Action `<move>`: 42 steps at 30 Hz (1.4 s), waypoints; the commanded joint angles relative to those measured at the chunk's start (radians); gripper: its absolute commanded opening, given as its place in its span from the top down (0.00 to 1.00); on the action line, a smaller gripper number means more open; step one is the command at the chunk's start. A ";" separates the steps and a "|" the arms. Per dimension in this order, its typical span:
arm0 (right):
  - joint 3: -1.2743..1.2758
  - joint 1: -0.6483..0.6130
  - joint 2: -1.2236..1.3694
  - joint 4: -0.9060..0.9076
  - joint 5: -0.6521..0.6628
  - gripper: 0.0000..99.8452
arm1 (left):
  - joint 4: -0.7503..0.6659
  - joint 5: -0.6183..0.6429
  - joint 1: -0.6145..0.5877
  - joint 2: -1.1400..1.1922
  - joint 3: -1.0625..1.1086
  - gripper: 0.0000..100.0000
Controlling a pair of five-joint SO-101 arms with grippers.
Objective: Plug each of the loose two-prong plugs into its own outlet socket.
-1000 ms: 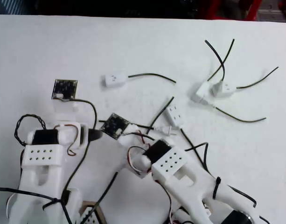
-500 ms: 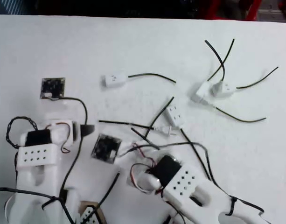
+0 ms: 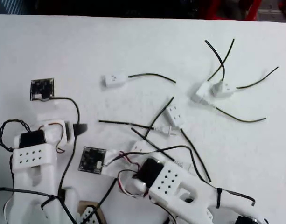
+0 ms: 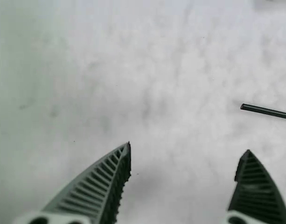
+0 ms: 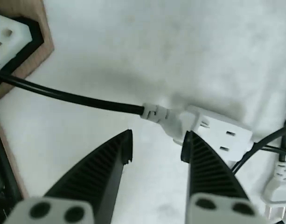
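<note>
**Flagging snag and mis-grip risks at the right arm**

High view: the loose plug [image 3: 168,131] lies unplugged at 6 o'clock of a free socket [image 3: 174,115], just beside it. A second socket [image 3: 115,80] sits at 11 o'clock from the centre of the table [image 3: 133,46]. Cords cross beside the right arm [image 3: 180,186]; judged a likely snag.

Left wrist view: left gripper [image 4: 188,148] is spread wide and holds nothing, with a cable end [image 4: 266,111] near it.

Right wrist view: right gripper [image 5: 157,135] is parted and empty. One fingertip is just beside a near socket [image 5: 222,134], where a plug meets it. Closing here may pinch the plug, not the body, and drag the socket.
</note>
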 commanded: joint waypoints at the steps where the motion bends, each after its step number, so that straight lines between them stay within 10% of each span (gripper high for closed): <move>1: 0.000 -0.025 0.010 -0.048 0.005 0.85 | -0.035 -0.005 -0.008 -0.024 -0.008 0.65; 13: 0.095 -0.022 0.005 -0.188 0.006 0.94 | -0.054 -0.006 -0.008 -0.024 0.011 0.65; 21: 0.094 -0.022 0.010 -0.150 0.078 0.79 | -0.052 -0.006 -0.008 -0.024 0.011 0.65; 42: -0.068 -0.027 0.274 0.031 0.222 0.79 | -0.060 0.002 -0.101 -0.024 -0.009 0.65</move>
